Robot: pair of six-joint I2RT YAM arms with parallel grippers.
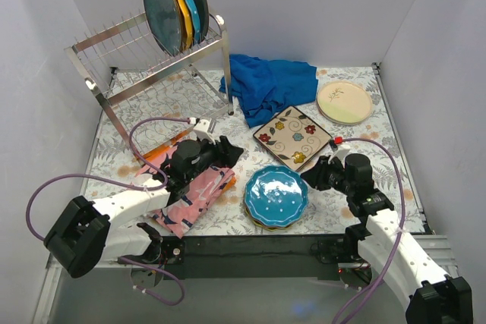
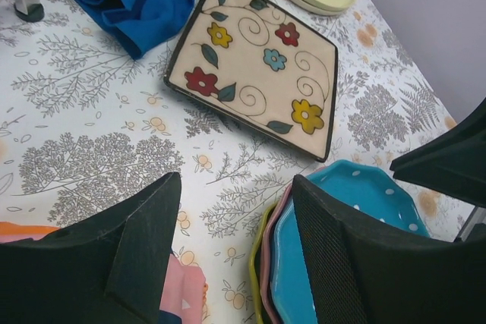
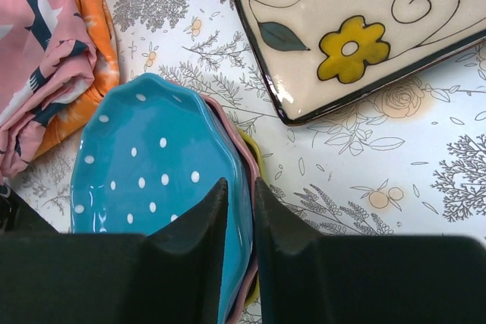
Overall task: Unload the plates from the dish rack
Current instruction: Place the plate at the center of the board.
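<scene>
Right pincer [image 3: 239, 187] hovers at the rim of the teal plate [image 1: 276, 193], laid atop the near stack [image 3: 241, 149] to spare desk [image 1: 380, 165] space, grip or release unclear, while left pincer [image 2: 235, 187] gapes empty and more plates [image 1: 163, 13] wait in the far-left rack [image 1: 114, 51].

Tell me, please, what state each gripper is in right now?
Left gripper: open, holding nothing.
Right gripper: jaws barely apart at the teal plate rim; grip cannot be told.

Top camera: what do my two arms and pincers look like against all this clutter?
The left arm and right arm have white links and black joints; each trails a looping lilac cable. The left pincer and right pincer are matt black, with wedge-shaped fingers.
</scene>
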